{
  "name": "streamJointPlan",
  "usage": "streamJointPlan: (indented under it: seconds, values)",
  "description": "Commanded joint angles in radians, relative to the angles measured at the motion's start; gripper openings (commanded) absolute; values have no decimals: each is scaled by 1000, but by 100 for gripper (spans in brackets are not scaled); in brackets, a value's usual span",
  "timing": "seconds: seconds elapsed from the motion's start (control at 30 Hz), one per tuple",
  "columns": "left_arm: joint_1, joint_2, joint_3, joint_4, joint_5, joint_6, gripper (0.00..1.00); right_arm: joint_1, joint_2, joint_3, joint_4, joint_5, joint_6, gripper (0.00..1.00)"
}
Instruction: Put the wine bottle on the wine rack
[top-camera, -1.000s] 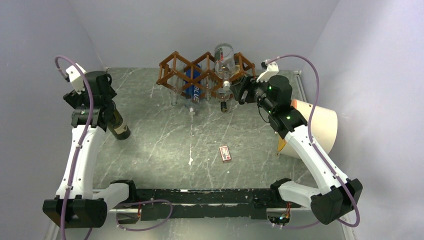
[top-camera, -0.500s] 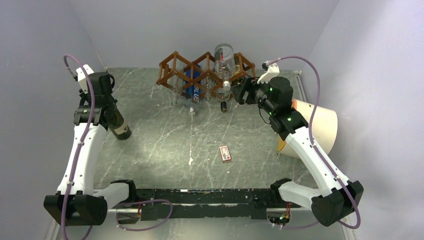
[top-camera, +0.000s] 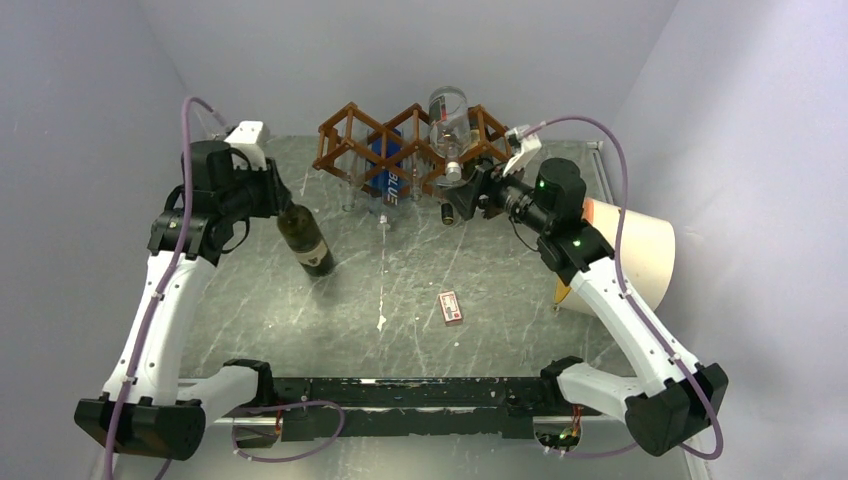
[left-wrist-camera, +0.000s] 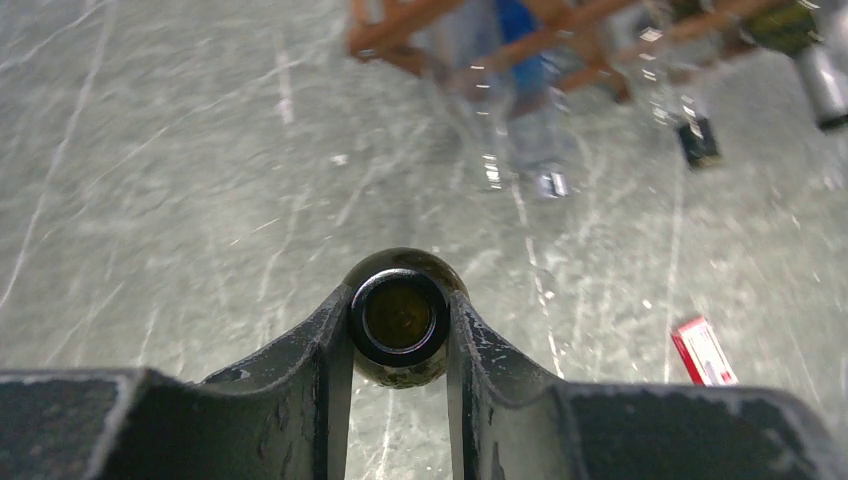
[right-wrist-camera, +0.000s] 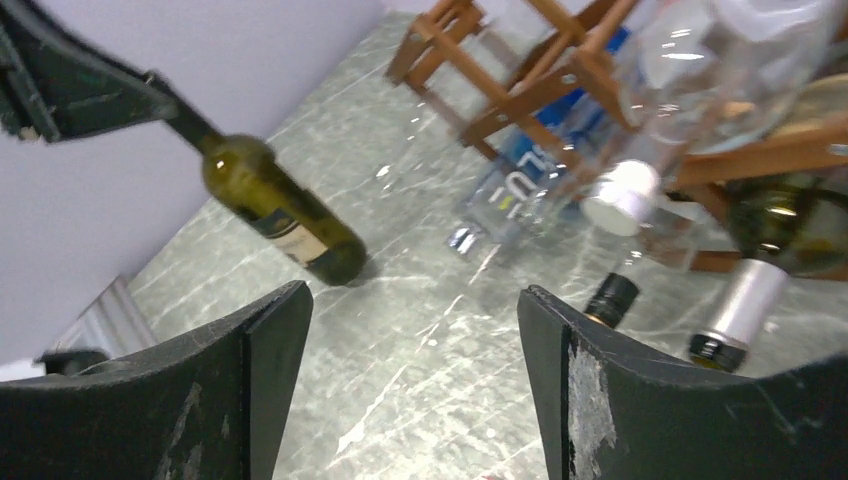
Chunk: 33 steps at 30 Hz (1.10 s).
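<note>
A grey marbled stone counter (top-camera: 300, 320) is seen, with the reddish-brown wooden lattice wine rack (top-camera: 335, 131) set along its far edge. The dark green glass wine bottle (top-camera: 305, 240) is held tilted over the counter's left half, apart from the rack, its neck clamped by the left gripper (left-wrist-camera: 400, 305). The right gripper (right-wrist-camera: 412, 290) is spread wide by the rack's right end, holding nothing. A small red box (top-camera: 451, 306) lies near the centre.

Dark green wine bottle (top-camera: 305, 240) tilts, front-left of the reddish-brown lattice wine rack (top-camera: 383, 130).
</note>
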Motion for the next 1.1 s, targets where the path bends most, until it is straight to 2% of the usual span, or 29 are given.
streamJointPlan:
  seconds: [0.0, 0.2, 0.3, 0.4, 0.5, 0.73, 0.93, 1.0, 1.03, 1.07]
  values:
    - [-88, -4, 97, 36, 186, 121, 7, 67, -39, -76, 162, -110, -69, 81]
    - [-212, -14, 73, 43, 337, 194, 7, 303, 17, -150, 331, 36, -149, 83]
    - [-254, -11, 68, 18, 345, 228, 7, 376, 92, -153, 414, 64, -157, 84]
    - [-286, -19, 53, 17, 358, 243, 7, 433, 168, -139, 487, 68, -169, 84]
    - [-300, -29, 39, 25, 433, 255, 7, 480, 239, -120, 542, 70, -185, 83]
    - [-314, -50, 6, 34, 565, 282, 7, 534, 327, -104, 650, 57, -192, 77]
    - [-316, -60, -5, 40, 637, 293, 7, 541, 348, -144, 760, 74, -170, 62]
    - [-316, -60, -3, 38, 652, 292, 7, 541, 350, -155, 782, 82, -168, 48]
    - [-316, -60, 0, 38, 654, 287, 12, 541, 350, -157, 786, 83, -171, 37]
    - [-316, -63, 1, 41, 649, 280, 22, 541, 350, -159, 787, 88, -172, 24]
